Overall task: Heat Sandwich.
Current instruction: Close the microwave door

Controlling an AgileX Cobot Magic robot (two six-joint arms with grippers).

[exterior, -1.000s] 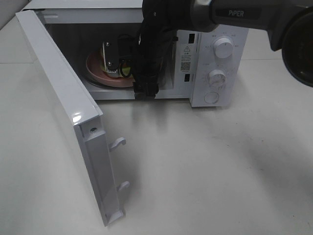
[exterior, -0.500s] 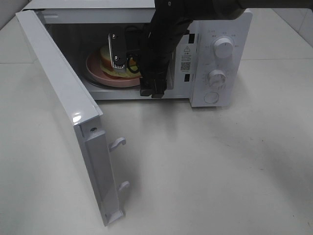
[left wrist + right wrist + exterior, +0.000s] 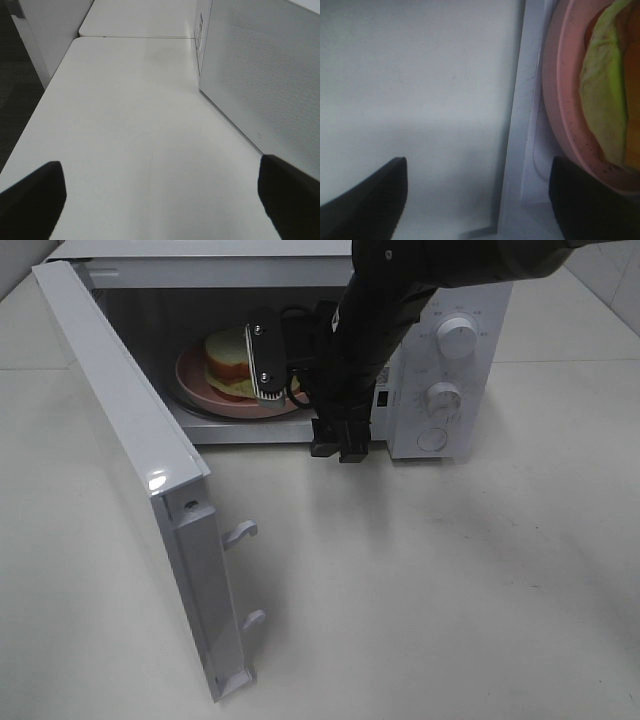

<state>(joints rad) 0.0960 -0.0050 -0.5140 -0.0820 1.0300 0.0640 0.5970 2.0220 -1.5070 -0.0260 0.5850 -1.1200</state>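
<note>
Sandwich (image 3: 228,360) first: you'll find it lying on the round pink plate (image 3: 192,380) inside the microwave (image 3: 200,272), whose door (image 3: 120,430) stands wide open toward the left of the high view. Your right hand (image 3: 477,207) hangs at the mouth of the oven, its fingers spread with nothing between them. From above, you can see the hand's silver-edged wrist camera just in front of the sandwich, overlapping its right edge; whether it touches the bread you cannot tell. Your right wrist camera looks across the white front sill (image 3: 520,125): bare bench (image 3: 410,75) lies on one side of it, the plate's rim and the sandwich's green leaf on the other. So the sandwich lies off to one side of the hand, not between the fingers. Your left hand (image 3: 160,200) is out of the high view; its wrist camera shows both dark fingers held wide apart over the bench, beside the microwave's perforated side wall (image 3: 270,75).
</note>
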